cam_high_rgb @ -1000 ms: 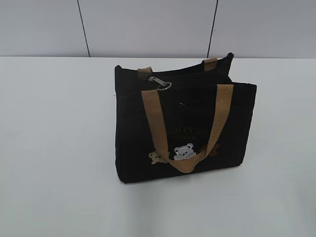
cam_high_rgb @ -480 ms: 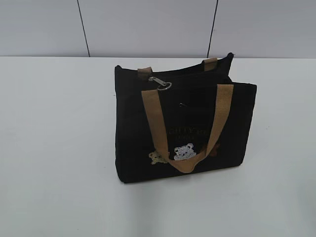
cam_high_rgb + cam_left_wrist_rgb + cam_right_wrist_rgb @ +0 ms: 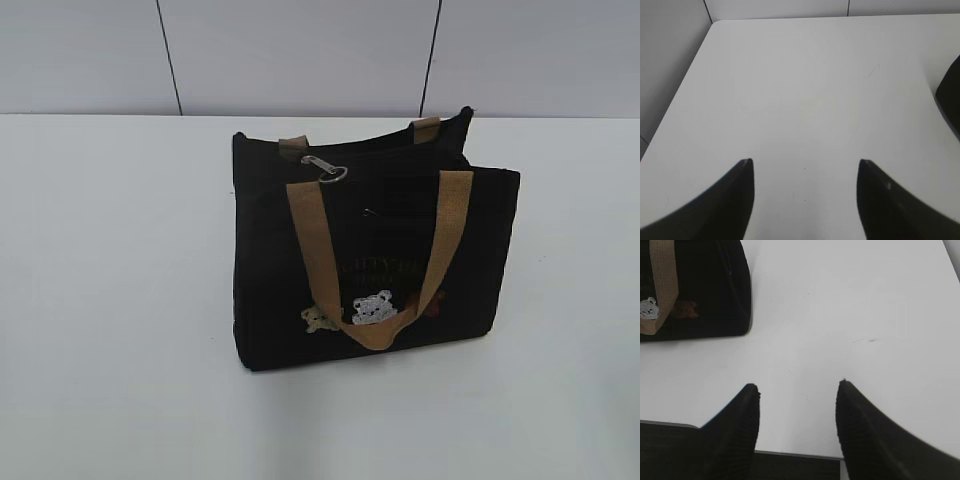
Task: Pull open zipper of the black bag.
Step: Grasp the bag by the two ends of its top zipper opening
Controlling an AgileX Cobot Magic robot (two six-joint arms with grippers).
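Your left gripper (image 3: 805, 162) has just spread wider over the bare counter (image 3: 805, 90), the right gripper (image 3: 799, 385) is also open and empty, and the black bag (image 3: 290, 260) stands untouched, its zipper (image 3: 326, 170) apparently shut.

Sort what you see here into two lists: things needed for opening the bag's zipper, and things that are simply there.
Needed for the job:
black bag
zipper pull on the bag's top
left gripper, fingers apart, over bare table
right gripper, fingers apart, holding nothing

Simply there:
white table
tan handles
bear patch
wall panels behind
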